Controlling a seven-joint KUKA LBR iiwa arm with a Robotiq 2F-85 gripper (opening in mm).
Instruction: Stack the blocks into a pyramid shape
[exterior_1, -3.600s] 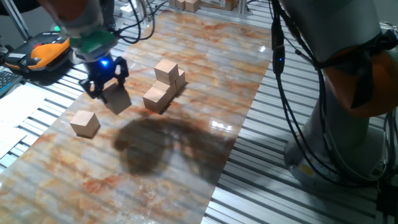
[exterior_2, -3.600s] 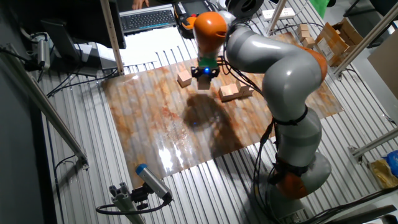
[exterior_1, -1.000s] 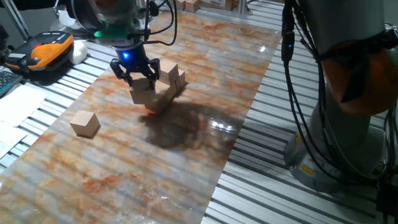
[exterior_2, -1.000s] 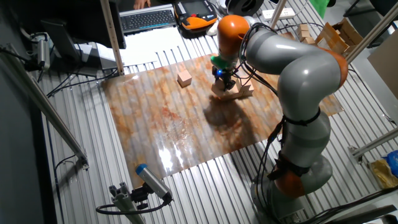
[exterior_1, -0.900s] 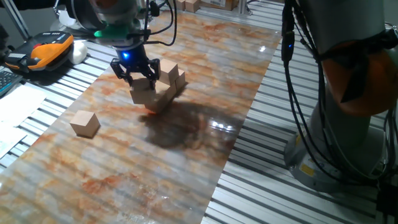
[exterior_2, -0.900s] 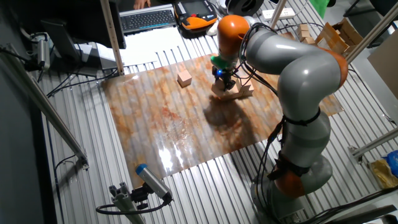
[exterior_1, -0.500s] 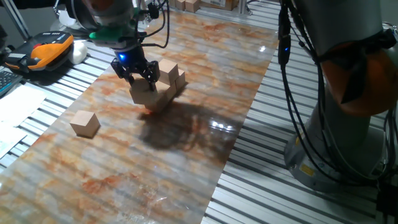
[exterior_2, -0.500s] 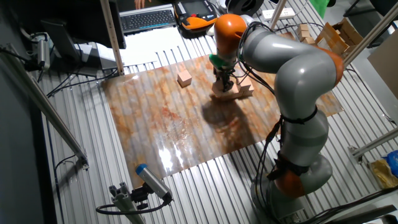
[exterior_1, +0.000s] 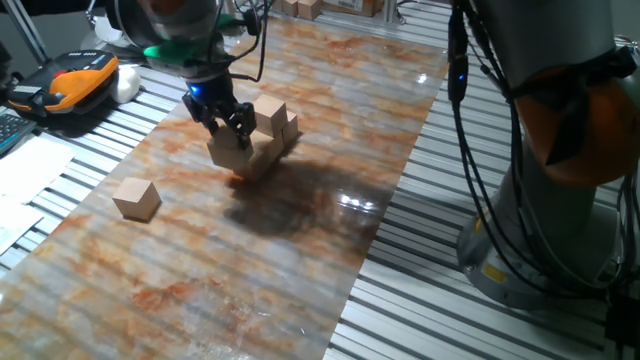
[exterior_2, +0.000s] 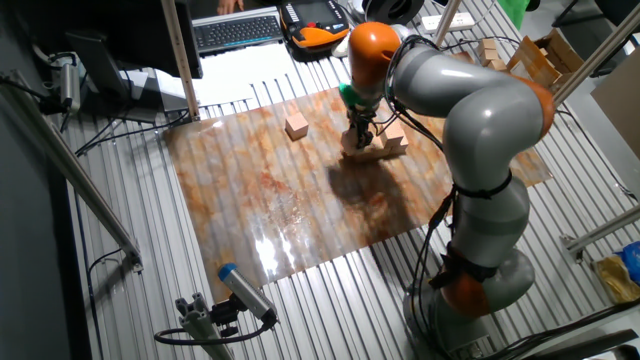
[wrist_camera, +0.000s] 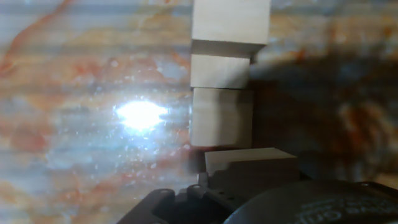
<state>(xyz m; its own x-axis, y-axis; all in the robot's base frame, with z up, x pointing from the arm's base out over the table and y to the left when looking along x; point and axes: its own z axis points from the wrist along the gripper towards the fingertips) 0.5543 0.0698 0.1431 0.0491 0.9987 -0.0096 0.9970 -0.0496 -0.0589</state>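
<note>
Six blocks (exterior_1: 136, 198) on one mat (exterior_1: 300, 250), one robot arm (exterior_2: 470, 110), one hand (exterior_1: 228, 135)

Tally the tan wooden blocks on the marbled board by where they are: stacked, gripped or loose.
Stacked blocks: 4, some partly hidden
Gripped block: 1
Loose block: 1
Total: 6

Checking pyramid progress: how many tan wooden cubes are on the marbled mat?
6 visible: held cube in the gripper, lone cube apart, four clustered cubes; others may be hidden.
</note>
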